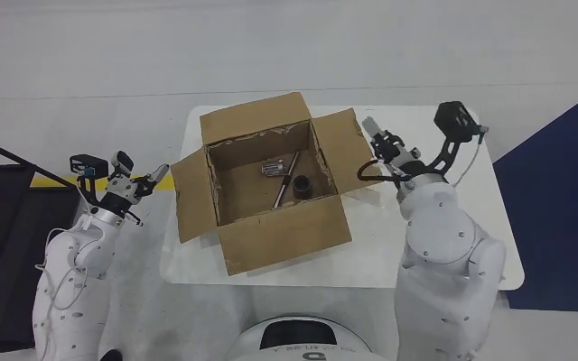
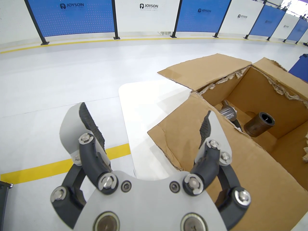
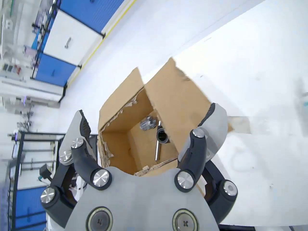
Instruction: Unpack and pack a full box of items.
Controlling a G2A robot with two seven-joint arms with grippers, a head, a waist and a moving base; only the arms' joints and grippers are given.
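An open cardboard box (image 1: 271, 239) stands on the white table (image 1: 433, 262), all its flaps folded outward. On its floor lie a dark metal sleeve (image 1: 301, 187), a thin steel rod (image 1: 287, 177) and a small toothed metal part (image 1: 271, 168). My left gripper (image 1: 153, 174) hangs off the table's left edge, beside the box's left flap, open and holding nothing. The left wrist view has that gripper (image 2: 144, 114) short of the box, with the sleeve (image 2: 259, 123) inside. My right gripper (image 1: 370, 124) sits by the right flap, open. From the right wrist view, the gripper (image 3: 146, 114) frames the sleeve (image 3: 161, 137) and rod (image 3: 157, 150).
The box's flaps (image 1: 334, 144) spread over much of the tabletop; bare table lies to its right and front. A dark frame (image 1: 18, 235) stands on the floor at far left, a blue panel (image 1: 542, 226) at far right. Blue and white fence panels (image 2: 144, 8) ring the room.
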